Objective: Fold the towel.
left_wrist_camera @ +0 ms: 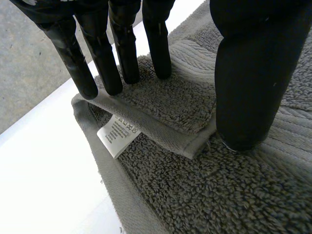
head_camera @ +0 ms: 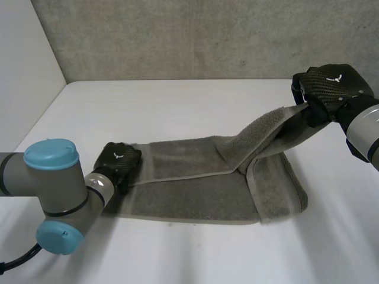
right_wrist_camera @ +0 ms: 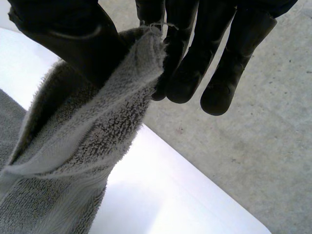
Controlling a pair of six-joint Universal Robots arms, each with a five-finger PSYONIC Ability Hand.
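A grey towel [head_camera: 195,177] lies lengthwise on the white table [head_camera: 177,100]. My left hand [head_camera: 118,161] is at the towel's left end. Its straight fingers [left_wrist_camera: 126,48] rest on a folded-over corner and its thumb [left_wrist_camera: 246,73] presses the towel [left_wrist_camera: 195,195] beside them, so the hand is open. A white care label [left_wrist_camera: 117,134] sticks out under that corner. My right hand [head_camera: 328,89] is raised above the table's right side. It pinches a corner of the towel [right_wrist_camera: 73,161] between thumb and fingers [right_wrist_camera: 190,53]. The cloth slopes up from the towel's right end to this hand.
A grey concrete wall [head_camera: 207,35] closes the table's far side and a white panel [head_camera: 23,71] stands at the left. Bare white table lies in front of and behind the towel. My left arm's elbow [head_camera: 53,195] is low at the front left.
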